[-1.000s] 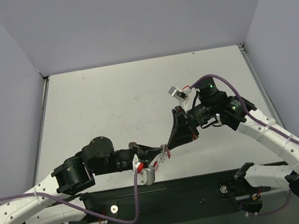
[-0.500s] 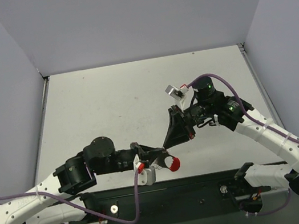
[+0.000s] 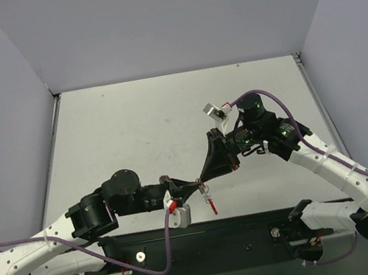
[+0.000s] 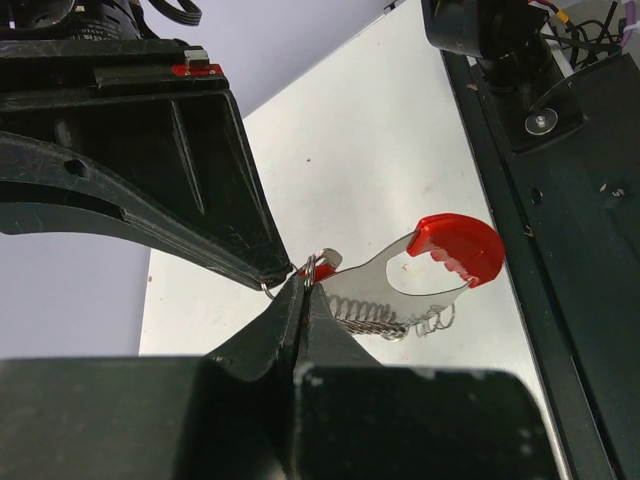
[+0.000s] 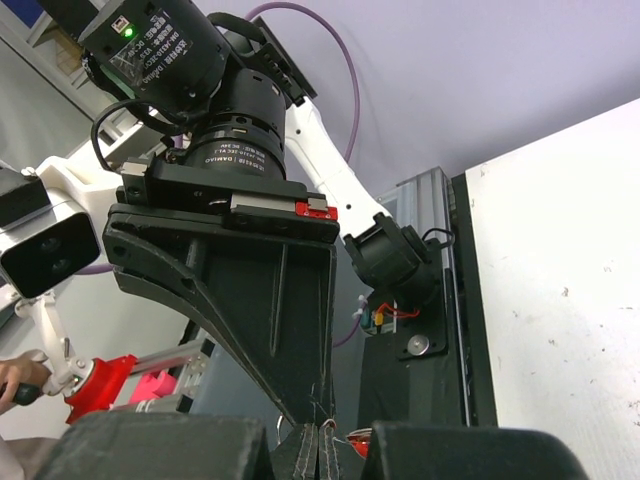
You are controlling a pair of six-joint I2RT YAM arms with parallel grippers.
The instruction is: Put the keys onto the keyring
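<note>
Red curved plastic band w/ silvery beaded chain, i.e. the keyring [image 4: 455,245], is seen hanging just beyond the left gripper [image 4: 300,292], whose fingers are pressed together on its thin silver end. A tiny red-headed silver key [image 4: 322,270] sits right at that gripper's tip, against the right gripper [image 4: 272,282], likewise squeezed shut; whether the key is nipped by it can't be told. Risk, prob.: w/ such slight holds, a small twist or pull-apart could let key or ring slip and drop to the white table [image 3: 133,132]. Left arm [image 3: 78,224] is stretched low; right arm [image 3: 315,153] is bent at the elbow, angled down to meet the left gripper tip-to-tip.
</note>
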